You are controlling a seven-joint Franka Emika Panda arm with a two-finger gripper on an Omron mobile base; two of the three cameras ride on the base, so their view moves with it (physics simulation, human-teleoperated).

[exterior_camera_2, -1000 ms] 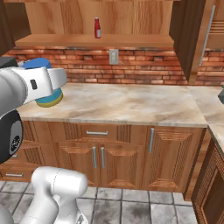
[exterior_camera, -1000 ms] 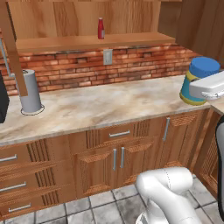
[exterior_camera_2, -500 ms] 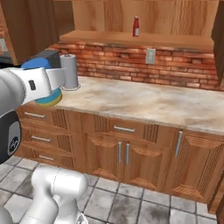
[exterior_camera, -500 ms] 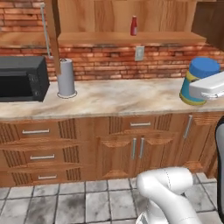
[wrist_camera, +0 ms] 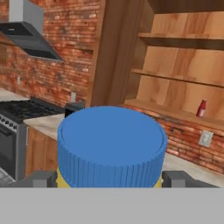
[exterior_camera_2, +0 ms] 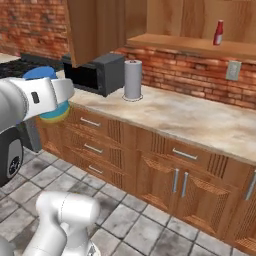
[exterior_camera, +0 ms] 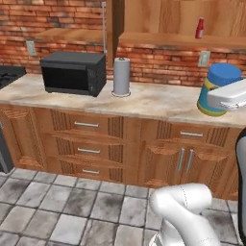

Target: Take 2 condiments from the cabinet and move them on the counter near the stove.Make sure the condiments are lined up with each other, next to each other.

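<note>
The end effector (wrist_camera: pixel 108 179) is clamped on the squat jar (exterior_camera: pixel 217 89), its two fingers (wrist_camera: pixel 40 179) spread wide to either side of the yellow body just under the blue lid (wrist_camera: pixel 111 144). The jar hangs in the air in front of the counter (exterior_camera: pixel 158 103), touching nothing else. It is held upright, its short axis running vertically with the lid on top; being nearly as wide as it is tall, it has no marked long axis.

The jar looks rigid and smooth-sided, probably plastic or glass, so it should neither flex nor crush in the grip. The ribbed lid would offer more friction than the body, but the hold on the body just below it seems well placed, since the lid's overhang would catch a downward slip. With its wide base it should stand steadily once set down.

The slim red bottle (exterior_camera: pixel 199 28) stands upright on the shelf of the cabinet (exterior_camera_2: pixel 200 46), long axis vertical, pale cap up. It is tall and narrow, so it will likely tip easily and is best taken around its middle.

The stove (wrist_camera: pixel 17 111) lies past the microwave (exterior_camera: pixel 73 73) and the paper towel roll (exterior_camera: pixel 121 77).
</note>
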